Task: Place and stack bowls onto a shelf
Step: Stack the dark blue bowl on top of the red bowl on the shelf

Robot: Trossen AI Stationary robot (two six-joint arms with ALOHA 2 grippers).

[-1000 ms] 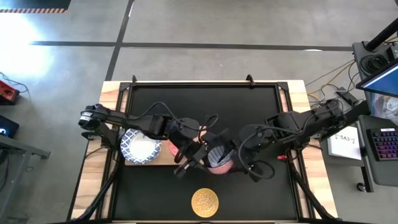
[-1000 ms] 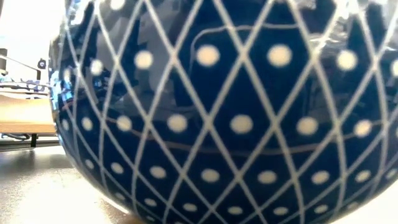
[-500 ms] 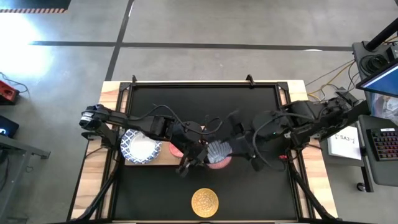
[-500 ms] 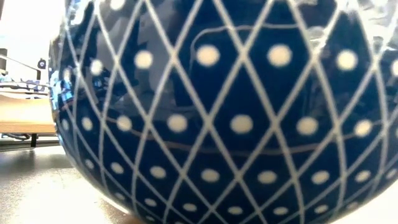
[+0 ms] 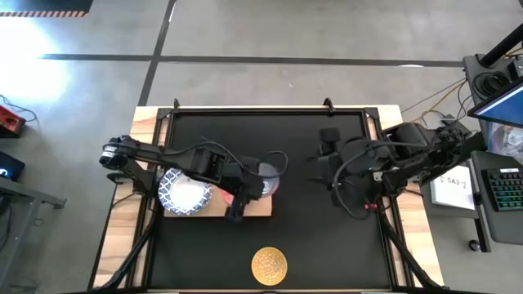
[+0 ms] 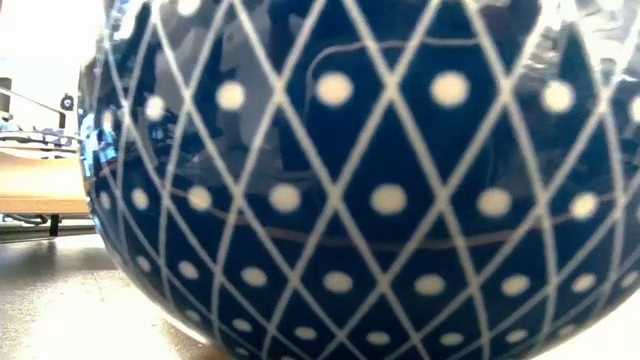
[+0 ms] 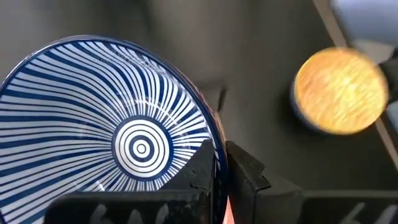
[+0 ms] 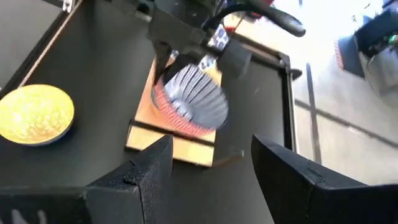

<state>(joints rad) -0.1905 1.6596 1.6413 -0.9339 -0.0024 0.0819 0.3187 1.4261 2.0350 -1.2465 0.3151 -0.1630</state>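
Note:
My left gripper (image 5: 253, 189) is shut on a small grey-blue striped bowl (image 7: 140, 146), which it holds tilted over the right end of the light-wood shelf (image 5: 221, 208). A red bowl (image 8: 174, 118) sits on the shelf close to the striped bowl (image 8: 199, 99). A large white bowl with a blue patterned rim (image 5: 185, 193) sits on the shelf's left end. A yellow bowl (image 5: 269, 265) stands on the black table near its near edge. My right gripper (image 8: 211, 168) is open and clear of everything, toward the table's right side (image 5: 320, 147). My left gripper pinches the striped bowl's rim (image 7: 214, 140), one finger inside (image 7: 202, 165) and one outside (image 7: 245, 168). The fingers come in from the table's left. The bowl is tilted on its side. A red sliver (image 7: 227, 211) shows between the fingers; the red bowl on the shelf is not held.
A dark blue bowl wall with a white lattice and dots (image 6: 370, 180) fills the low view and hides the table behind it. Bare black table lies between the shelf and the far edge (image 5: 270, 131). A desk with a keyboard stands beyond the right edge (image 5: 502, 188).
My right gripper has drawn back from the striped bowl toward the table's right and far side. My left gripper has carried the striped bowl toward the left and far side, over the shelf's right end.

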